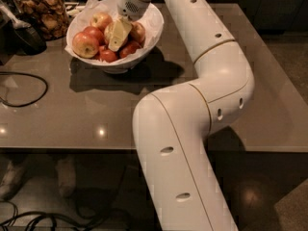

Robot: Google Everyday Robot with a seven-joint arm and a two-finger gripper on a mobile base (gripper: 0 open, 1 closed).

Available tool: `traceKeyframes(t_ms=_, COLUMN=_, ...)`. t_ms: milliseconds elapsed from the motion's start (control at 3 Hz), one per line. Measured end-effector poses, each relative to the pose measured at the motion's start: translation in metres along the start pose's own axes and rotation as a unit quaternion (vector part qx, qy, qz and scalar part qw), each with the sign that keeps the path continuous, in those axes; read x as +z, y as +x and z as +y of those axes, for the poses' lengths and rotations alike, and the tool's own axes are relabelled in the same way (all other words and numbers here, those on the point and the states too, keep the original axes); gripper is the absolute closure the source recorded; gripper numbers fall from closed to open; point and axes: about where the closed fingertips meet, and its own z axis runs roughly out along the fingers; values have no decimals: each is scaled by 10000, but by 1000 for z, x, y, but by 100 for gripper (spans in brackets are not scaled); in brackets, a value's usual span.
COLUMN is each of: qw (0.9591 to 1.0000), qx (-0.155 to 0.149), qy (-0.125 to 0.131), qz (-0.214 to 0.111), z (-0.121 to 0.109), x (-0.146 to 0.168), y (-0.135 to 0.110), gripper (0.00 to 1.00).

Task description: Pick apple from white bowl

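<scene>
The white bowl (144,47), lined with crumpled white paper, stands at the table's back left and holds several apples. A large yellow-and-red apple (85,44) lies at the bowl's left front. A second yellow-red one (100,20) lies behind it, and smaller red apples (108,56) sit at the front. My gripper (117,34) reaches down from above into the middle of the bowl, among the apples, just right of the two yellow-red ones. It hides the apples under it.
A glass jar of brown snacks (42,11) stands left of the bowl, with a dark object (21,32) in front of it. A black cable (24,88) loops on the grey table (96,114) at the left. My white arm crosses the table's right half.
</scene>
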Motion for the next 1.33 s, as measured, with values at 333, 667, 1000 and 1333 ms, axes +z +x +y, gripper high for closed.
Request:
traceKeyframes(t_ms=333, qw=10000, qx=0, qy=63, qz=-61, z=-4, x=5, y=-4, gripper=46)
traceKeyframes(t_ms=667, qw=9999, qx=2, qy=103, qz=-107, z=-8, x=9, y=-7, gripper=70)
traceKeyframes(t_ms=1000, qw=9999, qx=2, qy=104, qz=-108, z=-8, x=9, y=-7, gripper=92)
traceKeyframes(t_ms=1333, qw=9999, qx=2, qy=104, qz=-108, z=-8, x=9, y=-7, gripper=100)
